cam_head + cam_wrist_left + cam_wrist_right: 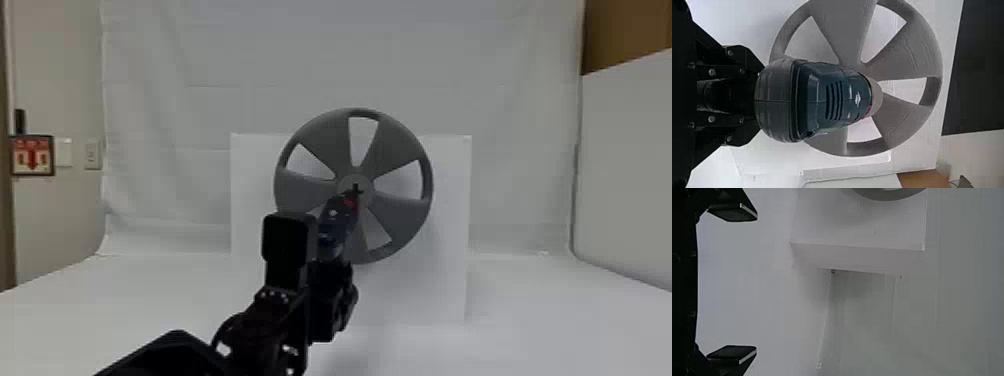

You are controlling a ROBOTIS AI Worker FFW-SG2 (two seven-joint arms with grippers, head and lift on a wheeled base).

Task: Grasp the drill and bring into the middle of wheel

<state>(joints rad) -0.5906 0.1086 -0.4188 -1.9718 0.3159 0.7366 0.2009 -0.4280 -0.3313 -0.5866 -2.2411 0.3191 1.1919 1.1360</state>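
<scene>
Two fingers (734, 213) of the right gripper (732, 284) are standing wide apart. With its arm coming in from 7 o'clock, the left gripper (325, 265) is holding the drill (334, 227) between its fingers, pointing toward 1 o'clock. Its tip is hovering before the wheel's (395, 215) middle; whether they are touching, I cannot tell. Behind, a white panel (445, 210) is standing on the counter (525, 310).

Light soft and diffuse, overall a bit dim. Backdrop (250, 55) evenly grey, desk (525, 330) paler. Head view: faint soft-edged shadow on the white board (447, 280), low and right of the wheel (400, 215). Left wrist view: small glints on the drill (819, 98) casing. Right wrist view: flat grey, blurry-edged shading beside the board.
</scene>
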